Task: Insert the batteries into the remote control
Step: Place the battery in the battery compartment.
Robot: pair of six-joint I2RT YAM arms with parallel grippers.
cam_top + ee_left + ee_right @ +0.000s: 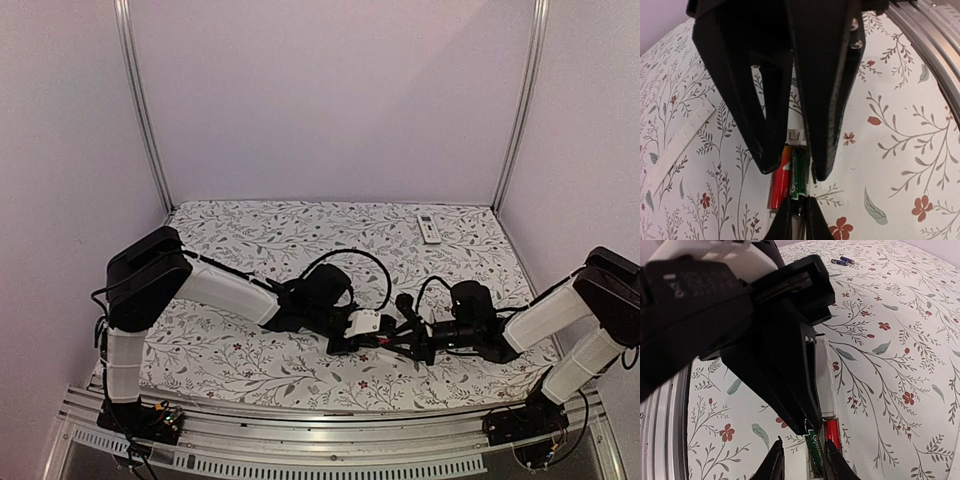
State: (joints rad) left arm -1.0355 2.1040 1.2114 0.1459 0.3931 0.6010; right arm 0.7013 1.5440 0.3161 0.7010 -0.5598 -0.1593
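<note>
Floral tablecloth (250,240). My left gripper (794,170) is clamped on the end of the green battery in the white remote (796,132); my right gripper (805,460) straddles the same battery (815,447), grip unclear.

Top view: fixed camera high above near edge, tilted down and forward, far enough to take in whole white floral-print tabletop (250,230). Left wrist view: very close, looking steeply down past black jaws. Right wrist view: equally close, facing opposite way. Both wrist views share green and red cylindrical batteries (799,172) in slim white plastic remote (827,385).
</note>
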